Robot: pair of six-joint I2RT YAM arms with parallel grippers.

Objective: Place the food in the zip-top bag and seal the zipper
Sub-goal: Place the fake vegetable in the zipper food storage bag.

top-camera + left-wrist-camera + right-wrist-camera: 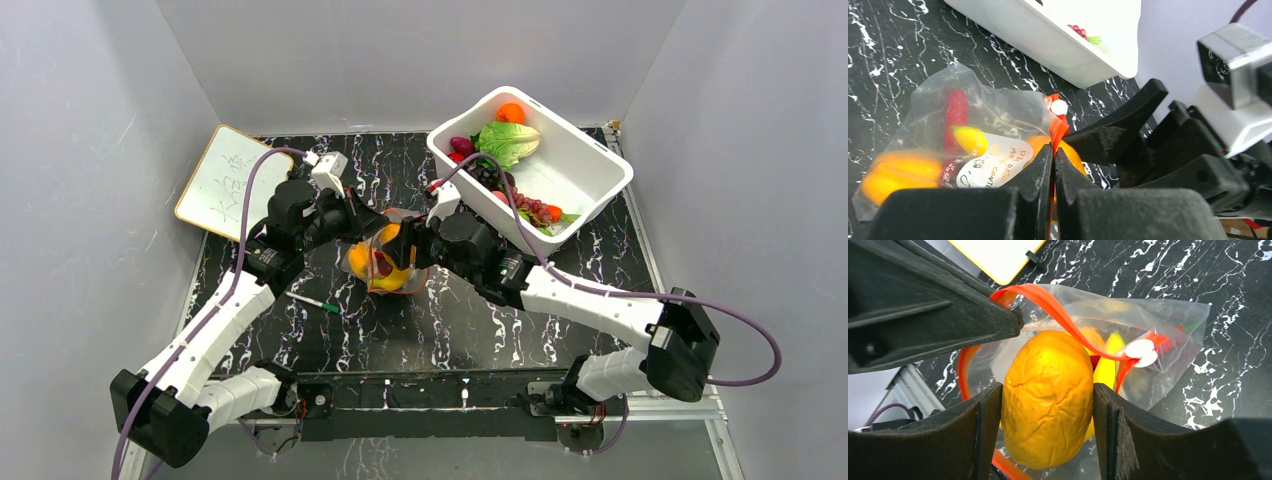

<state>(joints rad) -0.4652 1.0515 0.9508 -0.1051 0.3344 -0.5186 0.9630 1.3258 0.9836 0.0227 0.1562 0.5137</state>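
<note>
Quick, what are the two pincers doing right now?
Left pincer: closed on the red strip of the bag.
Right pincer: holding a yellow fruit.

You are looking into a robot test booth, lab-style.
Grey panels (90,150) are walling in a black marbled table (450,330), the left arm (210,340) and right arm (590,298) are sitting bolted to a metal rail (430,390) at its near edge, and a small whiteboard (225,180) is lying at the far left corner.

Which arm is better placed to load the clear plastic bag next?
Right. The right gripper holds a glossy yellow-orange toy fruit at the open mouth of the clear zip-top bag; the left gripper is shut on the red-orange zipper strip.
</note>
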